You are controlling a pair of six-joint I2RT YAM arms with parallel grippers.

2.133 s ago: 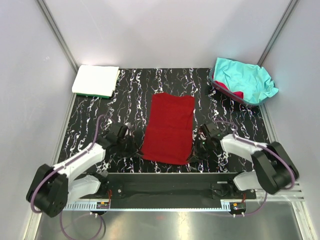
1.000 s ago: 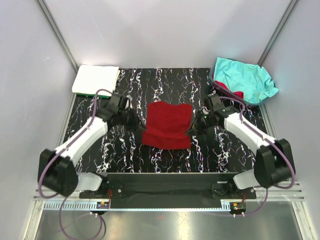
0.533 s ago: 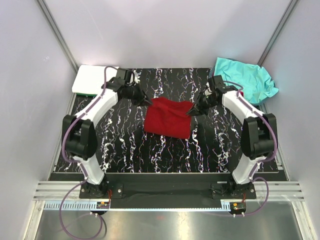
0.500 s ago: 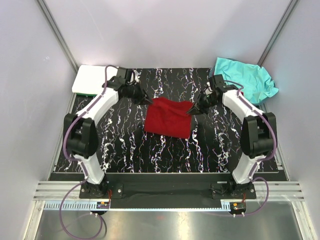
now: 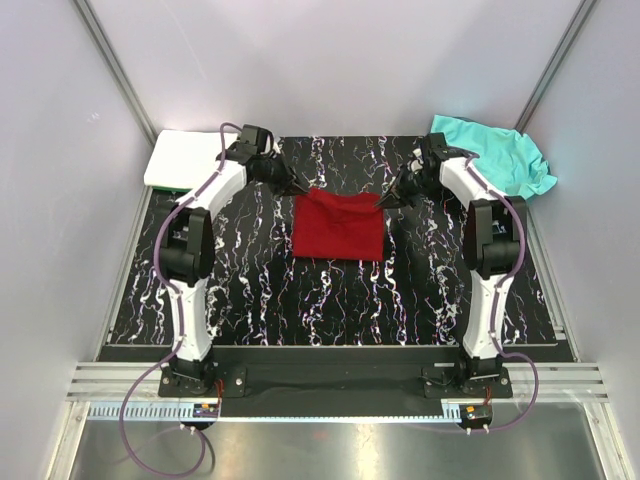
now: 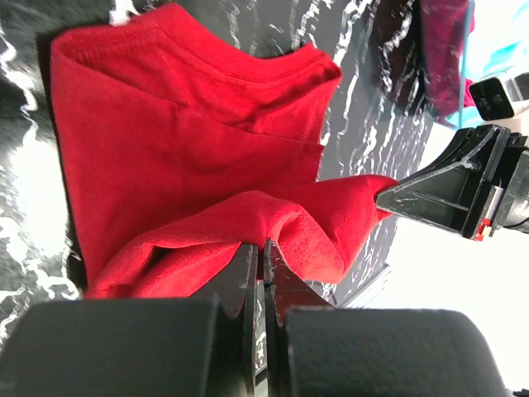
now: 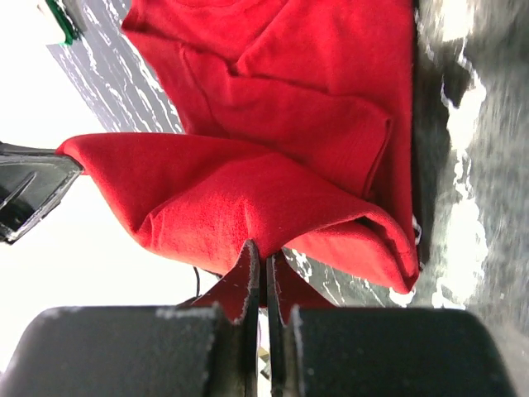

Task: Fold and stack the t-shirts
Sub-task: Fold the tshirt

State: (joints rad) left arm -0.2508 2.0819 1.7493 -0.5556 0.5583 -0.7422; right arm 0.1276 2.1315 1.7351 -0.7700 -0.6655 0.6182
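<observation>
A: Top view, where's the red shirt (image 5: 338, 226)?
B: Mid mat (image 5: 250, 290), folded. L pincer (image 5: 297, 189) is clamped on its far left corner, R pincer (image 5: 386, 202) on the far right one.
A: Other shirts?
B: Far right, the turquoise shirt (image 5: 495, 160). Far left, the white shirt (image 5: 183, 160). Both well away from it.

A black mat (image 5: 330, 290) with white marble veins lies flat on the table. Pale grey walls (image 5: 330, 70) stand around it. A metal rail (image 5: 110, 378) runs along the near edge.
</observation>
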